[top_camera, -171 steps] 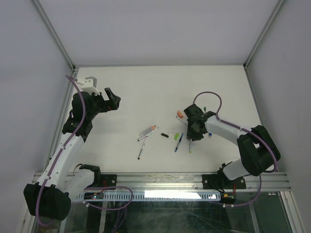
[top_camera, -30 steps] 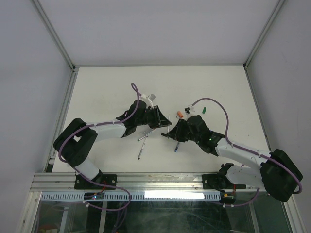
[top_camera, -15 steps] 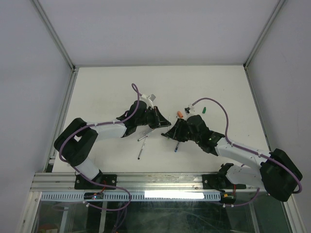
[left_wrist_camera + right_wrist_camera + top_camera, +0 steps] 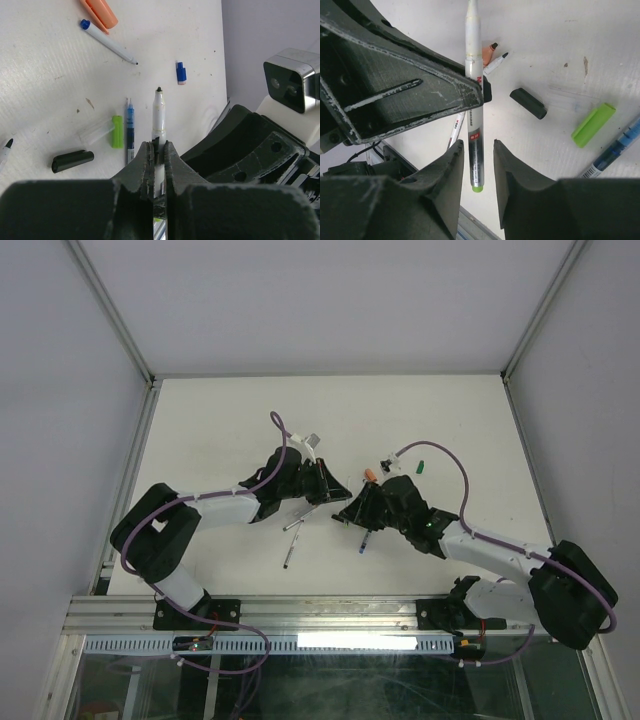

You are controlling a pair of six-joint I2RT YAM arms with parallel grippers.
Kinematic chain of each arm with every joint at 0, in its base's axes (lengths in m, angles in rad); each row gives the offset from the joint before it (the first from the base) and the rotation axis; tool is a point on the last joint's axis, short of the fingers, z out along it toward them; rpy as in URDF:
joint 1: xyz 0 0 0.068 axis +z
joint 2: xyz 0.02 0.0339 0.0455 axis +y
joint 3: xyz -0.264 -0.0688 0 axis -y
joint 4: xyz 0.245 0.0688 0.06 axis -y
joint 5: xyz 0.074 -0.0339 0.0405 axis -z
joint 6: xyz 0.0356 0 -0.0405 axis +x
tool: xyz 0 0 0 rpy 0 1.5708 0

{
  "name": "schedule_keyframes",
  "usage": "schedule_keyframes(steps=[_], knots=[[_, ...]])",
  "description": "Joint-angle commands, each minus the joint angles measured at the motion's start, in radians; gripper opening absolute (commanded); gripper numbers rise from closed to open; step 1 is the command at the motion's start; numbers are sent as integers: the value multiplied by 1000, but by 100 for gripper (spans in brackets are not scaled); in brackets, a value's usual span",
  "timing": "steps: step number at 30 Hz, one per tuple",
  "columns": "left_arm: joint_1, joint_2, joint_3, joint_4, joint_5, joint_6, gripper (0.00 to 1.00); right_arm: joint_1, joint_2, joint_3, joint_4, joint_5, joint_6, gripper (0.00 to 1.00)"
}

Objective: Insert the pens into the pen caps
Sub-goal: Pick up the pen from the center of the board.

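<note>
– left wrist view: is anything capped yet?
– not that i can see. the left end effector (image 4: 158, 150) is clenched on a white pen (image 4: 158, 112), bare tip pointing away from it.
– and the caps?
– loose on the desk (image 4: 50, 90). ahead and to the left of that end effector lie a black cap (image 4: 72, 161) and a light green cap (image 4: 116, 131), with a blue pen (image 4: 129, 127) just beside the green one. an orange cap (image 4: 99, 11) is far ahead, and a blue cap (image 4: 180, 73) ahead to the right.
– the right side?
– the right end effector (image 4: 476, 147) is released, its fingers straddling the same pen's green end without touching it.
– so how far along?
– barely begun, i'd judge. no cap in view is on a pen, and going by colour the held pen wants the light green cap.
</note>
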Motion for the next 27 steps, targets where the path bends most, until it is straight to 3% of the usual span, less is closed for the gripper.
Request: schedule_keyframes(steps=[1,8,16,21,23,27], knots=[[-11,-59,6,58,10,-17,0,3,24,61,63,14,6,30],[-12,-72,3,58,8,-21,0,2,40,56,94,12,1,22],[-11,-75,-2,55,13,-15,1,3,40,73,86,16,-40,3],[-11,-93,4,38,1,11,26,2,16,81,11,60,-53,0],[-11,-105,20,7,-23,36,41,2,-12,86,-70,123,-51,0],[-11,-120,98,-93,-76,127,60,-10,-102,94,-262,283,-44,0]])
